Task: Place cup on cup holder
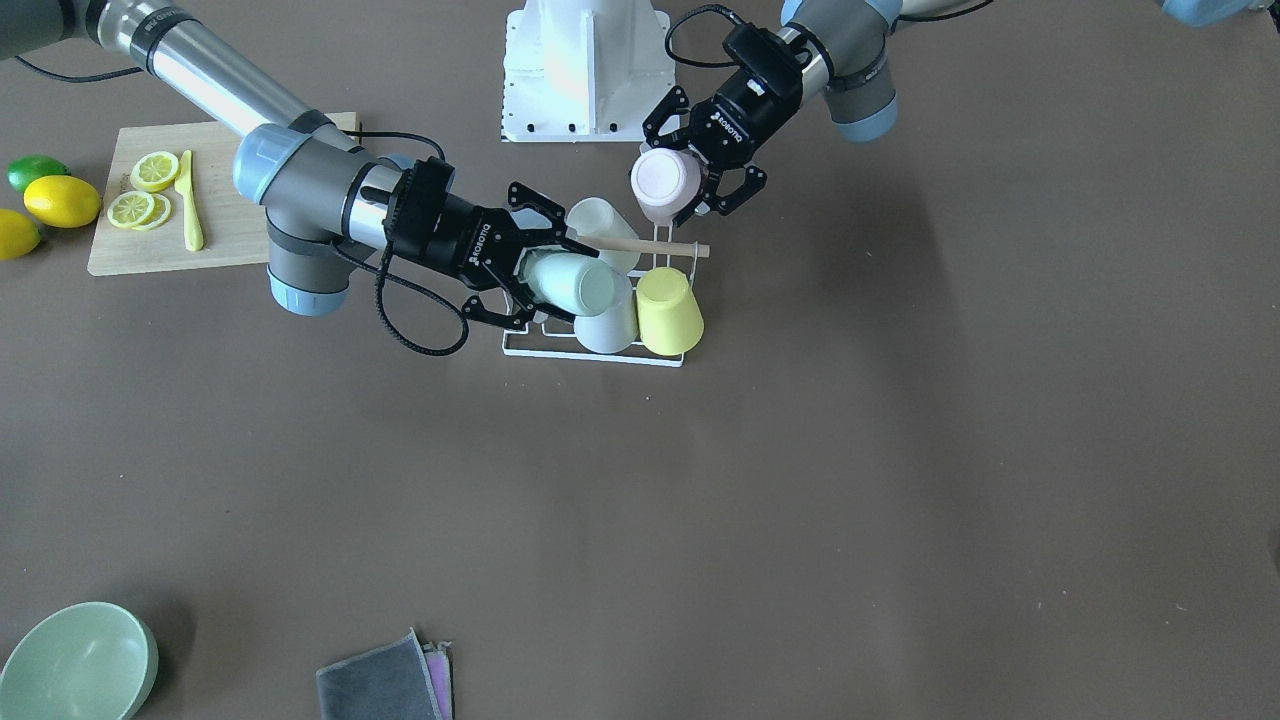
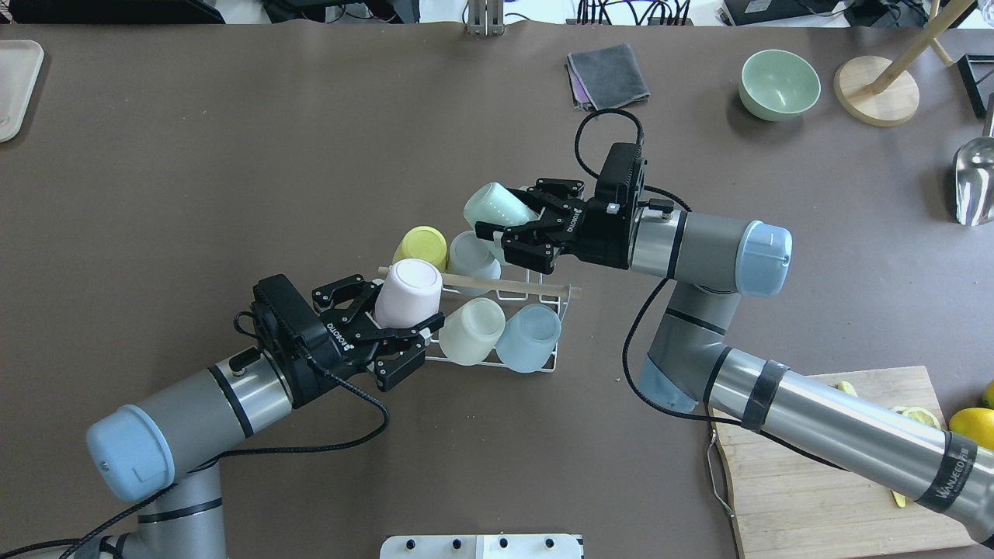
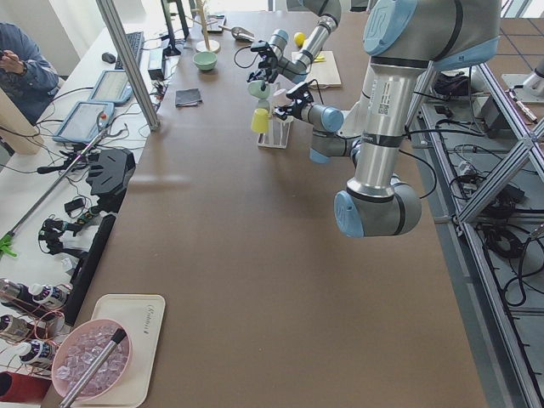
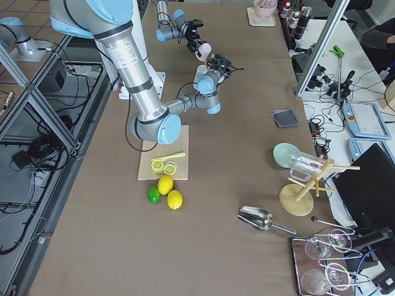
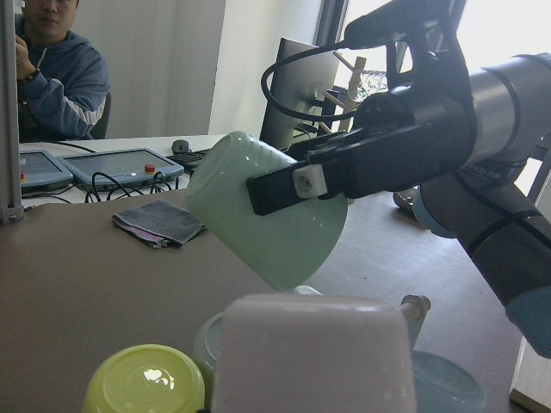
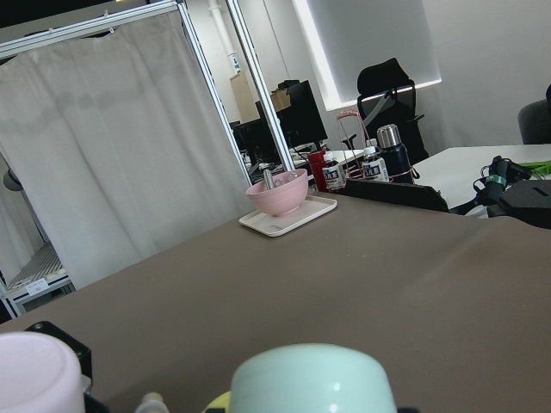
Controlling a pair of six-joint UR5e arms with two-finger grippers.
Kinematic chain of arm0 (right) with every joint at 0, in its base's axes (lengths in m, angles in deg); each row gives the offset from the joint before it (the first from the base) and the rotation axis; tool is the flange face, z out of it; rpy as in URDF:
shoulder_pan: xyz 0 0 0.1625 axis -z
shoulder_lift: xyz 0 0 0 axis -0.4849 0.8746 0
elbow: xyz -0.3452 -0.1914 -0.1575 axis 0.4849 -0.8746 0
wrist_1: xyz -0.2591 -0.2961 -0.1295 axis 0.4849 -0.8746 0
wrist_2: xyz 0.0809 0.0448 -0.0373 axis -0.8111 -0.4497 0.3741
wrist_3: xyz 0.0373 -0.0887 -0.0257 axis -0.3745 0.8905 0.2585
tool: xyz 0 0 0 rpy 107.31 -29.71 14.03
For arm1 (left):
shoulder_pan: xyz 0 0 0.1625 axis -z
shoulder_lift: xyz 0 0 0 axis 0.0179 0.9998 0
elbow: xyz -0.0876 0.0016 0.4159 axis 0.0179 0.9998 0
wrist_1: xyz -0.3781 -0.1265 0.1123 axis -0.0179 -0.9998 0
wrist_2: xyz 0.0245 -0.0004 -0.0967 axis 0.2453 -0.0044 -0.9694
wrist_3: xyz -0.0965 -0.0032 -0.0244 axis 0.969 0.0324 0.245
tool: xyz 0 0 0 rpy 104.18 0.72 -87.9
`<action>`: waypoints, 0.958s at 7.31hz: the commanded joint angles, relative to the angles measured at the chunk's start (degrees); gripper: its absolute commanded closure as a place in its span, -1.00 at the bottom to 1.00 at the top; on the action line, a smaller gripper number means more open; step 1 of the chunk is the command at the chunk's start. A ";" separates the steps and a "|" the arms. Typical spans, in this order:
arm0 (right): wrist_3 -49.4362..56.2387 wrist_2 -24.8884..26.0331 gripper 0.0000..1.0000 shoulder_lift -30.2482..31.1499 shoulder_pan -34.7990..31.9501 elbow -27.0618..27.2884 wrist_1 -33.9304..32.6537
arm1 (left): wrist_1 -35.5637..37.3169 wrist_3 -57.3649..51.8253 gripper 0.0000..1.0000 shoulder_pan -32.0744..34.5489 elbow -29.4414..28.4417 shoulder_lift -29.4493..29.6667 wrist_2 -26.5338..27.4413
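Front view: 2 arms, 1 cup per gripper. Left gripper [image 1: 688, 170] is clamped on pink cup [image 1: 664, 185], bottom up, at the cup holder [image 1: 560, 352] end on the robot's side; seated on a prong or not, can't tell. Right gripper [image 1: 545, 278] is clamped on mint cup [image 1: 578, 284], tilted. 3 racked cups show: yellow cup [image 1: 668, 310], white cup [image 1: 607, 325], cream cup [image 1: 603, 222].

Overhead: 4 racked, incl. blue cup [image 2: 530, 338]; 6 cups total. Cream cup sits just past the left gripper's fingertips. Wide bare counter [image 2: 233, 155] lies beyond both grippers. 1 cloth [image 2: 609, 74] and 1 bowl [image 2: 779, 84] are well past the right gripper, near the far edge.

Left wrist: mint cup hangs just above the far row.
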 commanded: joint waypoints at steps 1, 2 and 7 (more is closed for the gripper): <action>-0.41 0.17 1.00 0.69 -0.82 -0.26 1.90 | -0.03 0.07 1.00 -0.15 -0.55 0.15 0.05; -0.41 0.09 1.00 1.04 -1.44 -0.34 2.26 | -0.03 -0.01 1.00 -0.15 -0.72 0.15 0.05; 0.11 -0.18 1.00 0.25 -0.56 -4.74 6.39 | -0.03 -0.01 1.00 -0.15 -1.69 0.23 0.05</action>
